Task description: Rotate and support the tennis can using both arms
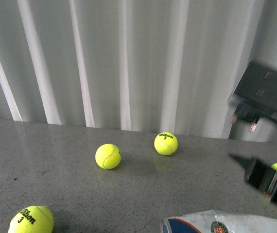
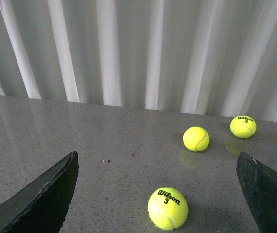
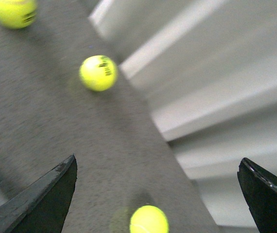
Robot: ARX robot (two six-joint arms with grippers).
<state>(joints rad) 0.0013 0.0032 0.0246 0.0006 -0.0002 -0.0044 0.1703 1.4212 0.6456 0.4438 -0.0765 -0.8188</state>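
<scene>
The tennis can (image 1: 228, 223) lies on its side at the near edge of the grey table, with only its white label, orange stripe and silver rim showing in the front view. My right gripper (image 1: 262, 177) hangs open just above and behind the can's right end, blurred, under its black arm (image 1: 267, 92). In the right wrist view the right gripper (image 3: 158, 159) is open over the tabletop, with nothing between its fingers (image 3: 46, 194). My left gripper (image 2: 157, 158) is open above a yellow ball (image 2: 167, 208). The can is out of the left wrist view, with only a bit of it showing at the lower left edge of the right one.
Yellow tennis balls lie loose on the grey table (image 1: 56, 165): one in the middle (image 1: 108, 156), one further back (image 1: 165, 143), one at the near left (image 1: 31, 220), one half hidden behind the right gripper (image 1: 276, 166). A white pleated curtain (image 1: 129, 58) closes the back.
</scene>
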